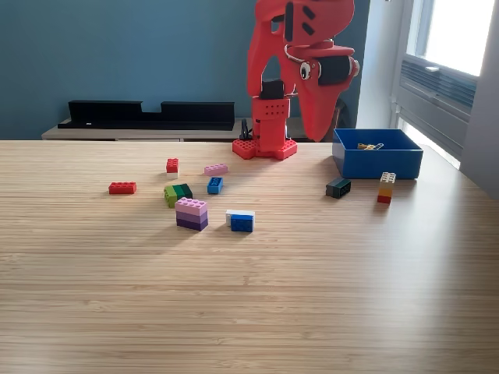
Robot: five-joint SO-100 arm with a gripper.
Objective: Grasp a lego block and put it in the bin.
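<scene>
The blue bin (pixel 378 164) stands at the back right of the wooden table, with a small yellow and white piece (pixel 370 146) inside. Several lego blocks lie scattered: a red one (pixel 122 188), a red and white one (pixel 172 166), a flat pink one (pixel 216 168), a blue one (pixel 215 185), a green one (pixel 178 193), a pink and purple stack (pixel 192 213), a white and blue one (pixel 241 220), a dark one (pixel 337 187) and a white, yellow and red tower (pixel 386 188). My red gripper (pixel 316 132) hangs folded above the table just left of the bin, its jaws together and holding nothing.
The arm's red base (pixel 265 146) is fixed at the table's far edge, in the middle. Behind it a low shelf carries long black trays (pixel 148 114) against a blue wall. A window and a radiator (pixel 437 82) fill the exterior view's right.
</scene>
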